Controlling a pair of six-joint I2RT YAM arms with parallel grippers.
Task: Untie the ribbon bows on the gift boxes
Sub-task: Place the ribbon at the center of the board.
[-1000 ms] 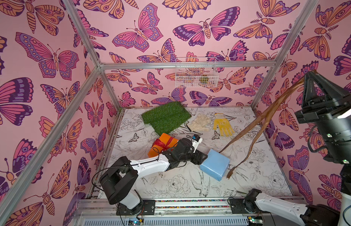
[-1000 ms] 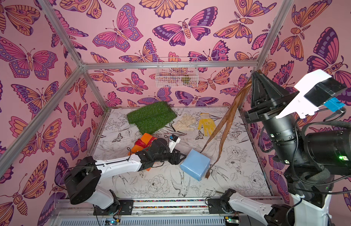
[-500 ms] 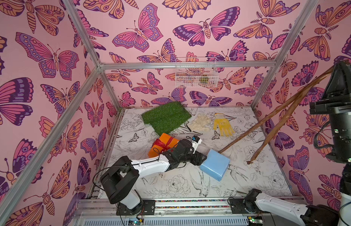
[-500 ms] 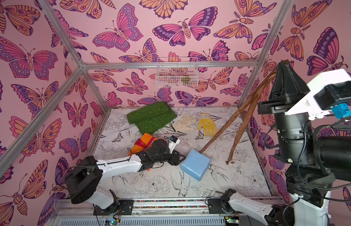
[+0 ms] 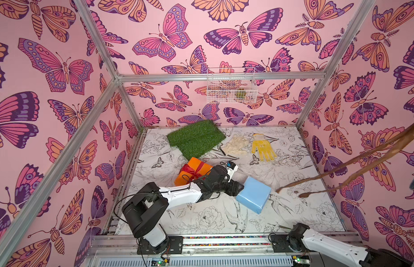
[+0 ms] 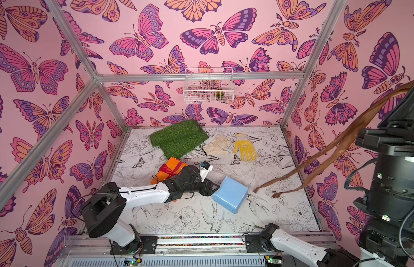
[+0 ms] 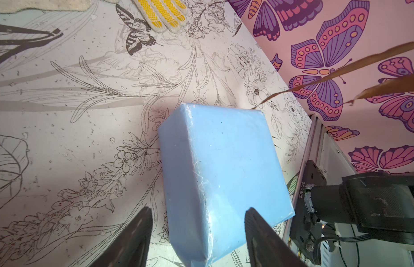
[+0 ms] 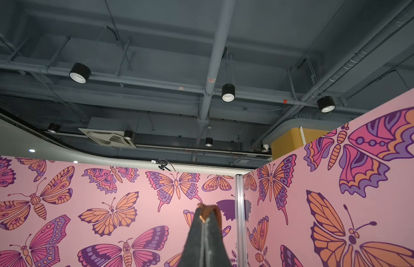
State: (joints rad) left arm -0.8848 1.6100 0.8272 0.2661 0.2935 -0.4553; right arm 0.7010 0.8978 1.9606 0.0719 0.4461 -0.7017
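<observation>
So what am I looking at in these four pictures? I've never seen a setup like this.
Two robot arms work over a table. Both wide pictures come from one camera pair overhead; the other two come from a camera on each arm's wrist. The left claw stands open at the blue box, which is bare. The right claw, raised high, is shut on a brown ribbon whose two ends hang down toward the table. The orange box has its red bow tied. Behind lie a grass mat, a white glove and a yellow glove.
</observation>
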